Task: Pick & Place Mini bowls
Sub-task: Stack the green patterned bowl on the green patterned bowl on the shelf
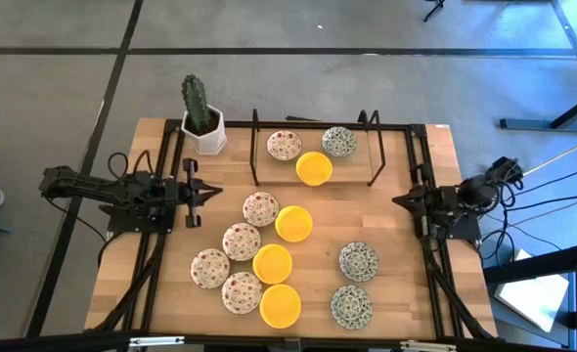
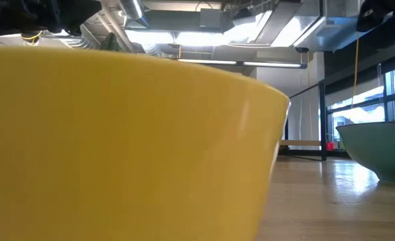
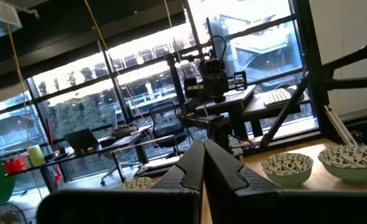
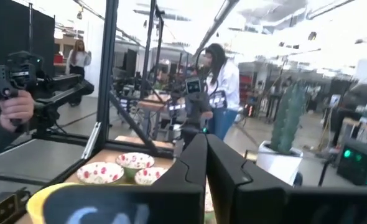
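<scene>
Several mini bowls stand upright on their bases on the wooden table. A row of cream red-speckled bowls and a row of yellow bowls run slantwise through the middle. Two grey-green patterned bowls sit near the right. Inside a black frame at the far side are a speckled bowl, a grey-green bowl and a yellow bowl. My left gripper hangs shut at the left edge. My right gripper hangs shut at the right edge. Neither holds anything.
A cactus in a white hexagonal pot stands at the far left corner. The black frame rises around the far bowls. The low view is filled by a yellow bowl, with a green bowl to the right. People stand in the room beyond.
</scene>
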Controlling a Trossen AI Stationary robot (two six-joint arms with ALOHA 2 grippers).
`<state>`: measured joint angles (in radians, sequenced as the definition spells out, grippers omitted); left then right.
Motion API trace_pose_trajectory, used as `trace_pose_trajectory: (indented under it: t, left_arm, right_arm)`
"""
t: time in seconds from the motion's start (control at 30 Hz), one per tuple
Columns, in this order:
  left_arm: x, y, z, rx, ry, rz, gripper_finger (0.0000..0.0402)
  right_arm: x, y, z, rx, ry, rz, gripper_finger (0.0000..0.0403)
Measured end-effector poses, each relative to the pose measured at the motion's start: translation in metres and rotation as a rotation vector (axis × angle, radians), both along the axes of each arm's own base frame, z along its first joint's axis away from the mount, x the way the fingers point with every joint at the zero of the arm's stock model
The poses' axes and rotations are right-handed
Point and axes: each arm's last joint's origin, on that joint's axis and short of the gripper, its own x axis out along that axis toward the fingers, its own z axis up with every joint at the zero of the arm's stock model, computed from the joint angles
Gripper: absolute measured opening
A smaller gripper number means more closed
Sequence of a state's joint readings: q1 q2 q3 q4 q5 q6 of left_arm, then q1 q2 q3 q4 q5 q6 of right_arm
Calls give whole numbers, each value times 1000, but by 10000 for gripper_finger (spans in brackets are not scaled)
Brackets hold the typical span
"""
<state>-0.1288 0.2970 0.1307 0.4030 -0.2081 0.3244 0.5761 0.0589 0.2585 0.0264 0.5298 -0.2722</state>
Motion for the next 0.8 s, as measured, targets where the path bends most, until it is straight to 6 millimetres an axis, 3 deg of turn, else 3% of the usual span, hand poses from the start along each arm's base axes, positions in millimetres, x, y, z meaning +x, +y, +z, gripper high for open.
trace_pose_trajectory:
  t: [0.2, 0.8]
  left_arm:
    - [0, 0, -1, 4, 11, 0, 6]
    - [1, -1, -4, -109, 30, -58, 2]
  right_arm:
    - [1, 0, -12, -29, -11, -8, 9]
    - [1, 0, -13, -14, -18, -6, 10]
